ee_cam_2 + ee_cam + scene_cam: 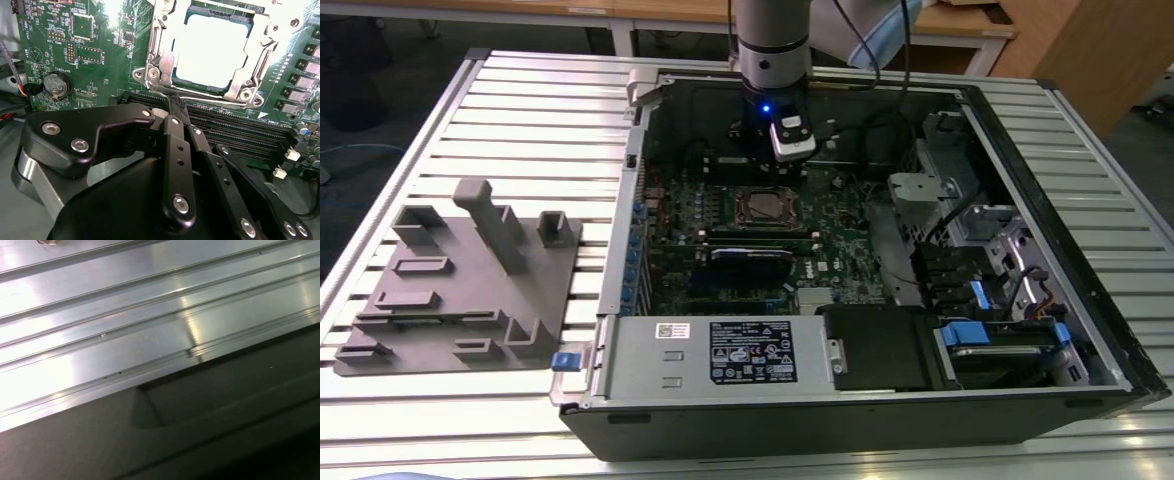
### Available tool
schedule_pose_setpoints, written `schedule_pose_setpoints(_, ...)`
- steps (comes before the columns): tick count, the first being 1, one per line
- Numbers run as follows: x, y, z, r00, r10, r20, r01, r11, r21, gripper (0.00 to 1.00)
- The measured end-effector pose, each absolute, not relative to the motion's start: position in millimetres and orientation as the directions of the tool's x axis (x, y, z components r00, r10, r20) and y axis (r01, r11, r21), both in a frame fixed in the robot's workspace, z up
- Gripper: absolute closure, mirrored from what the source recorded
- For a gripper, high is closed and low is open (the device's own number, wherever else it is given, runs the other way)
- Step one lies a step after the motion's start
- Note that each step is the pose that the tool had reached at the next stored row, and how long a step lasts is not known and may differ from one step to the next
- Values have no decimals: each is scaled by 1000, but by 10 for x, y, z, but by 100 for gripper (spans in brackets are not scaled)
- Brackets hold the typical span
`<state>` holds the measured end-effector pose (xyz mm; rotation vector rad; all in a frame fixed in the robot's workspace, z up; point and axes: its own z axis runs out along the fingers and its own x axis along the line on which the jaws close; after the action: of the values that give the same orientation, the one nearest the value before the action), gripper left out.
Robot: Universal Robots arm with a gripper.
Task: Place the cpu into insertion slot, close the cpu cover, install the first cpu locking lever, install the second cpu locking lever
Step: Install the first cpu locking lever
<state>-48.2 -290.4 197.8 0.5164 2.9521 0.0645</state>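
Silvery-grey and flat, the cpu lies seated in the insertion slot, and the cpu cover looks folded down around it — so placing and closing appear done. The step in hand, as I judge it, is the first locking lever, the thin rod along the socket's edge. In the second wrist view the tool has its fingers pressed together, tip at that rod; whether it touches I cannot tell. Working such a rod calls for a steady, centred tip — a slip would land on the green board.

Slatted metal table; open computer case, grey fixture atop
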Motion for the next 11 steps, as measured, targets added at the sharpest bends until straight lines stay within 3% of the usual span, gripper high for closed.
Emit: schedule_pose_setpoints(11,-482,-2920,1978,-931,344,-126,334,938,89,89)
